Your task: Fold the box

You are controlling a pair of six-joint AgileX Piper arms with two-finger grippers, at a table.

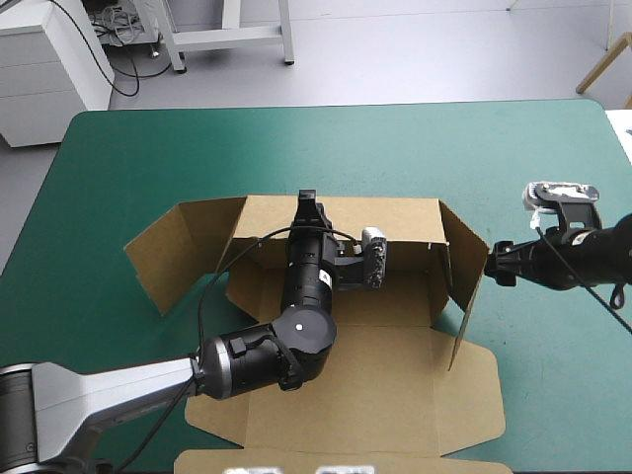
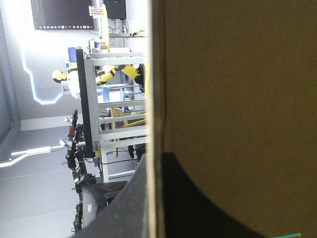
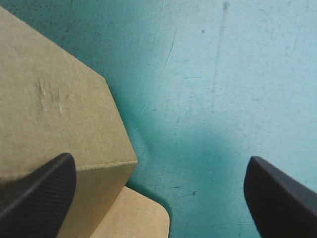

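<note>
Place: the box lies mid-table, nearer the robot's side, and is partly built.
Walls: the far wall and the right wall are raised. The left flap splays outward, half up. The lid lies flat toward the robot.
Left gripper: the left gripper reaches across the box floor and is clamped on the far wall's top edge. In its wrist view the board's edge runs between the black fingers.
Right gripper: the right gripper has its fingers spread wide and holds nothing. It hangs over bare table just outside the right wall, with a corner of that wall beside one finger.
Handling: the box is probably light. The board looks stiff within each panel and should bend readily along the scored creases. A raised wall may spring back when let go. The whole sheet could slide on the table if pushed from one side only. A hard pinch could dent the thin board.
Hold: grip a wall at its top edge near the middle. Grip a flap near its free edge, away from the crease. The left flap's outer edge looks like the open place to take.
Pointing: the tray opens upward, and the lid's hinge is on the near side.
Long axis: the tray runs left to right, parallel to the table's far edge.
</note>
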